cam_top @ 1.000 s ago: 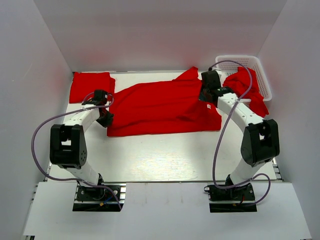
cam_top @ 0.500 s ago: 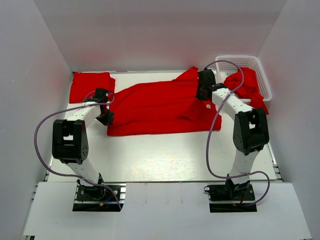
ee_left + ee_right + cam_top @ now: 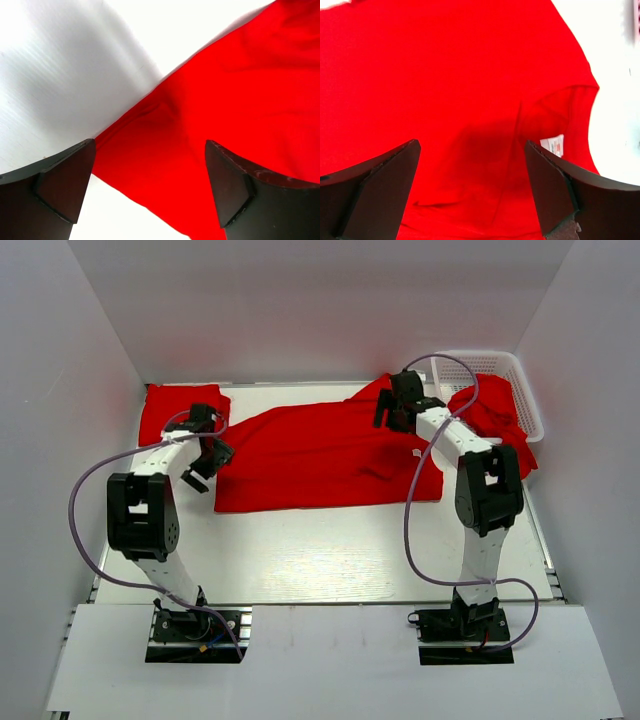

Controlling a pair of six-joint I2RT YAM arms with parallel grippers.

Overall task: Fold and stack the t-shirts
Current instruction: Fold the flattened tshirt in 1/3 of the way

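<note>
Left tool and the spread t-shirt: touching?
Cannot tell. Left wrist view shows the left tool open over the spread t-shirt, nothing pinched; neither it nor the top view shows a fingertip gap plainly.

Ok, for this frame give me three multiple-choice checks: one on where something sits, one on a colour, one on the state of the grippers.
1. Where does the folded t-shirt lie?
A) at the far-left corner of the table
B) at its near edge
C) in its middle

2. What colour is the basket?
A) blue
B) white
C) black

3. How do the left gripper and right gripper stand?
A) both shut on cloth
B) left open, right shut
C) both open, holding nothing

Answers: 1 A, it sits in the far-left corner in the top view; 2 B, its lattice is white; 3 C, each wrist view shows the fingers apart above the spread t-shirt.
</note>
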